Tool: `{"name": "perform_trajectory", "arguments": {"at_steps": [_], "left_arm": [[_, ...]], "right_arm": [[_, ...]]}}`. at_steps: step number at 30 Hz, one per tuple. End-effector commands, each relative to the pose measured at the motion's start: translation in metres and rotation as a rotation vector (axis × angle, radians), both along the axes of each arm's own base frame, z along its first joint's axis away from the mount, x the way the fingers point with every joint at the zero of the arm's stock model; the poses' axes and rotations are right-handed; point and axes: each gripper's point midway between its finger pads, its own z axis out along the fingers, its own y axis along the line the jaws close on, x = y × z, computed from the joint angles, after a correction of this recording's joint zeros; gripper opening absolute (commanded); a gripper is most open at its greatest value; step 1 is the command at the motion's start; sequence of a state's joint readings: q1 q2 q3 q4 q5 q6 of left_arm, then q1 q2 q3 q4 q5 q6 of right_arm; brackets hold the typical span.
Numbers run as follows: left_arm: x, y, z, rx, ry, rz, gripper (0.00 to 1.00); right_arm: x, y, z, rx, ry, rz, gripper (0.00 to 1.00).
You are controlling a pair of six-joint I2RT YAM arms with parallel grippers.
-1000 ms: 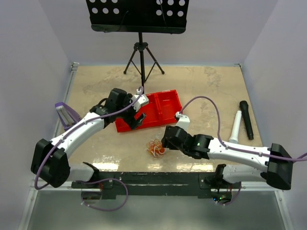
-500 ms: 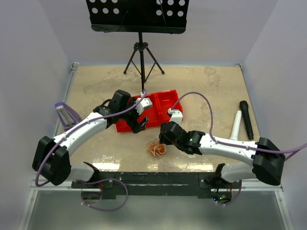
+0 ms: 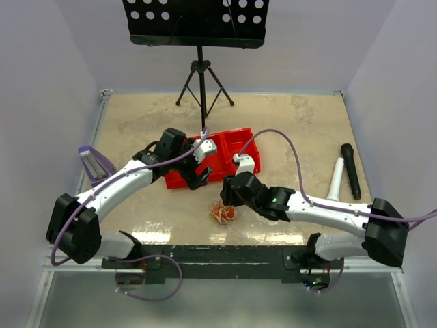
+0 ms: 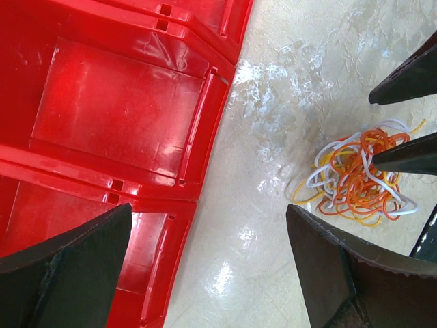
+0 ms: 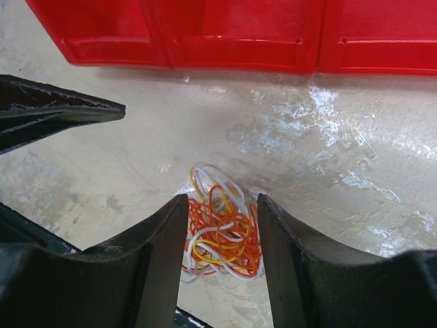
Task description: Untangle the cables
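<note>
The cables (image 3: 222,213) are a small clump of orange, yellow and white wires lying on the table near its front edge. The clump also shows in the left wrist view (image 4: 358,179) and the right wrist view (image 5: 222,232). My right gripper (image 3: 228,199) is open just above the clump, and the clump shows between its two fingers (image 5: 220,199). My left gripper (image 3: 199,175) is open and empty at the near edge of the red tray (image 3: 229,152), left of the clump (image 4: 212,273).
The red tray (image 4: 116,109) has empty compartments (image 5: 232,34). A music stand (image 3: 198,65) stands at the back. A black microphone (image 3: 351,171) and a white tube (image 3: 336,179) lie at the right. A purple-edged object (image 3: 92,161) sits at the left edge.
My right gripper has moved left and away from me to stand over the clump. My left gripper shifted slightly toward the clump and then stayed. The clump has not moved.
</note>
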State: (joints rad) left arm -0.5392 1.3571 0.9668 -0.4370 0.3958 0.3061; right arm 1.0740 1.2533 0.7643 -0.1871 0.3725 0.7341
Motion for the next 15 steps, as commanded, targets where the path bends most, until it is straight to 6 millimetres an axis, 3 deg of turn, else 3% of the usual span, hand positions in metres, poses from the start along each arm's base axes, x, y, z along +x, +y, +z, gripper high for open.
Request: {"name": "perform_trajectory", "arguments": {"at_steps": [1, 7, 13, 15], "left_arm": [[0.004, -0.004, 0.009, -0.023, -0.016, 0.01, 1.0], [0.005, -0.003, 0.012, -0.019, -0.031, 0.011, 1.0], [0.004, -0.001, 0.014, -0.019, -0.036, 0.015, 1.0], [0.003, -0.001, 0.013, -0.017, -0.033, 0.017, 1.0]], "right_arm": [[0.002, 0.006, -0.009, -0.035, -0.005, 0.034, 0.49], [0.01, 0.011, -0.013, -0.059, -0.017, 0.02, 0.46], [0.013, 0.013, -0.009, -0.039, -0.031, 0.006, 0.22], [0.013, 0.014, -0.003, -0.017, -0.04, 0.009, 0.19]]}}
